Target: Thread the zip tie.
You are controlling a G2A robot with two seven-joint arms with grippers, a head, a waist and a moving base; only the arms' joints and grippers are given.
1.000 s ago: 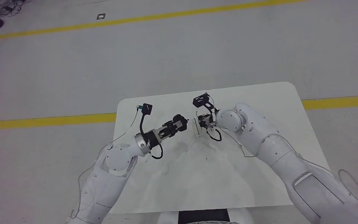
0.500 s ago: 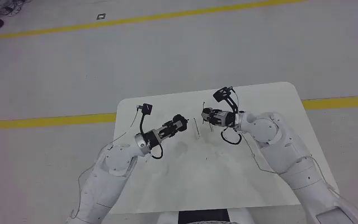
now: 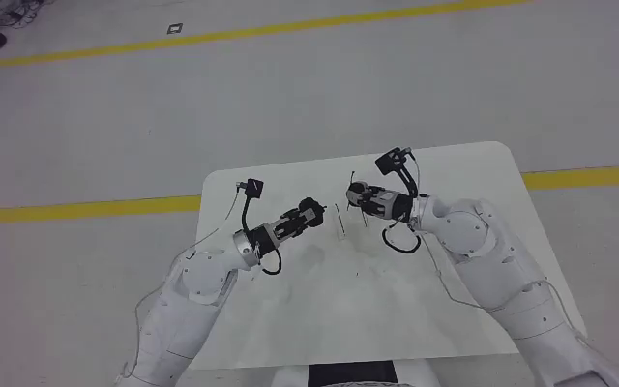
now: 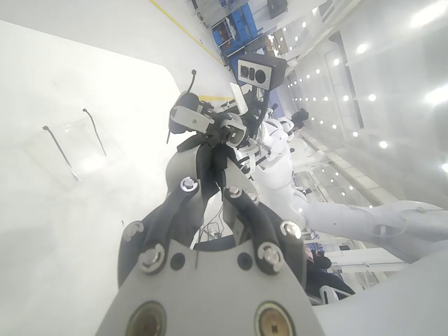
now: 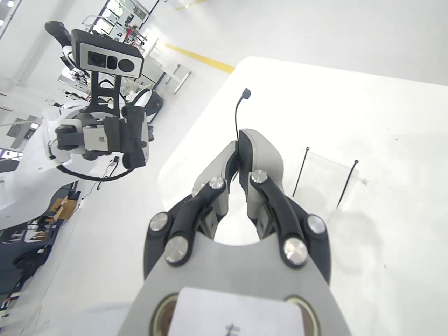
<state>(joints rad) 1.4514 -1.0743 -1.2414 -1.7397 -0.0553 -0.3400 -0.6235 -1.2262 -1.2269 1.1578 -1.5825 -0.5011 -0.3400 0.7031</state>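
My right gripper (image 5: pixel 239 141) is shut on a black zip tie (image 5: pixel 237 113), which sticks out past the fingertips with its square head at the far end. Seen from above, this gripper (image 3: pixel 358 200) hovers over the table's back middle, the held zip tie (image 3: pixel 352 182) standing roughly upright. My left gripper (image 3: pixel 311 209) faces it from a short gap away, and its fingers (image 4: pixel 210 155) are closed on another zip tie, whose head just sticks out at the tips. In the left wrist view the right gripper (image 4: pixel 180 113) grips the tie (image 4: pixel 191 82) near mid-length.
Two more black zip ties (image 5: pixel 300 171) (image 5: pixel 347 183) lie side by side on a clear flat sheet (image 5: pixel 325 166) on the white table (image 3: pixel 464 290), just below and between the grippers. The near half of the table is bare.
My right gripper has risen from the clear sheet with a zip tie and drawn back to the right, its wrist turned. The left arm has stayed still.
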